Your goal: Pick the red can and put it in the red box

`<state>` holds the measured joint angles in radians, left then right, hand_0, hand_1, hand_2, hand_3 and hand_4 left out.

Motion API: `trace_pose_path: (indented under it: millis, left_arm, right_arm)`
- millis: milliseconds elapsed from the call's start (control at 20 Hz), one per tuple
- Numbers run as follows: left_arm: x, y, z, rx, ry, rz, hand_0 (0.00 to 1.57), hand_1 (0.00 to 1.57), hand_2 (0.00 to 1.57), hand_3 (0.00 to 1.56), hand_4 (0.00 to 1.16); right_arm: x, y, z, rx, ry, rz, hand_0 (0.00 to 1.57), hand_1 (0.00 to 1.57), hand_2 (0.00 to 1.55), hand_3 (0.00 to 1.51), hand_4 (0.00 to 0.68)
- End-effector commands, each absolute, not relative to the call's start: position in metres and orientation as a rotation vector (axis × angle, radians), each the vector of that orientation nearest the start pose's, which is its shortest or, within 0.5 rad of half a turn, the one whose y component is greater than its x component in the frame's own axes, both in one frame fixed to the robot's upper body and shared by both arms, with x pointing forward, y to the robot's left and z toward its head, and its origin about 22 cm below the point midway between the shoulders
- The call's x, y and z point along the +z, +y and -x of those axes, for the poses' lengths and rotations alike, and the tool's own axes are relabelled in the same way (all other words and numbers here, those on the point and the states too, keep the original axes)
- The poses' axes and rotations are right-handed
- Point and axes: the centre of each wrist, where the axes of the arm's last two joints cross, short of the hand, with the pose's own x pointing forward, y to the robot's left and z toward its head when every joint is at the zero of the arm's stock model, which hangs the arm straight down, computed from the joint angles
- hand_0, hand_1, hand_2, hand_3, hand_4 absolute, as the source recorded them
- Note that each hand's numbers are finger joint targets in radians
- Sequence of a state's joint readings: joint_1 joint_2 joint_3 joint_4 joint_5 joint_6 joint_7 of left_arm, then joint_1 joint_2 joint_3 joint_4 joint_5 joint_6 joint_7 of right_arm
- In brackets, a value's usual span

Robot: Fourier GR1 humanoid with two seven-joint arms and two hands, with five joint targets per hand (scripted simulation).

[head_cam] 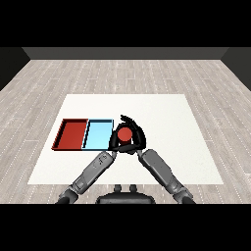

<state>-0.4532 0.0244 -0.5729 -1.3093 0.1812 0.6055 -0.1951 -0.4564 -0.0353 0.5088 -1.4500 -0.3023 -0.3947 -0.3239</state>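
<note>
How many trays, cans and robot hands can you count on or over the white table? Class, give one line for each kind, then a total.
Trays: 2, the red tray and the blue tray
Cans: 1, the red can
Hands: 2, the left hand and the right hand, both at the can
Total: 5

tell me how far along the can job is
Done: the right hand is curled round the red can, just right of the blue tray. In hand: the carry; whether the can is off the table is unclear. Left: moving it past the blue tray into the red tray, which holds nothing yet.
</note>
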Motion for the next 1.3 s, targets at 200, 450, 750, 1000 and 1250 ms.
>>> trace_pose_path:
  millis: [200, 450, 750, 1000, 1250]
  left_arm:
    - [0.027, 0.069, -0.297, -0.139, -1.835, 0.06, 1.57, 1.57, 1.57, 1.49, 1.15]
    - [0.008, 0.08, -0.291, -0.105, -1.79, 0.097, 1.57, 1.57, 1.57, 1.49, 1.14]
    - [0.025, 0.121, -0.288, -0.097, -1.818, 0.023, 1.57, 1.57, 1.55, 1.45, 1.12]
    - [0.025, 0.132, -0.282, -0.085, -1.84, -0.024, 1.57, 1.57, 1.57, 1.47, 1.13]
    - [0.055, 0.161, -0.301, -0.105, -1.886, -0.147, 1.57, 1.57, 1.57, 1.46, 1.11]
  right_arm:
    - [0.087, -0.082, -0.296, 0.096, -2.094, -0.297, 0.0, 0.0, 0.0, 0.0, 0.0]
    - [0.13, -0.116, -0.296, 0.024, -2.177, -0.298, 0.0, 0.0, 0.0, 0.0, 0.0]
    - [0.165, -0.159, -0.283, -0.059, -2.264, -0.183, 0.0, 0.0, 0.0, 0.0, 0.0]
    - [0.117, -0.203, -0.274, -0.15, -2.195, -0.15, 0.0, 0.0, 0.0, 0.0, 0.0]
    - [0.087, -0.23, -0.262, -0.167, -2.154, -0.072, 0.0, 0.0, 0.0, 0.0, 0.0]
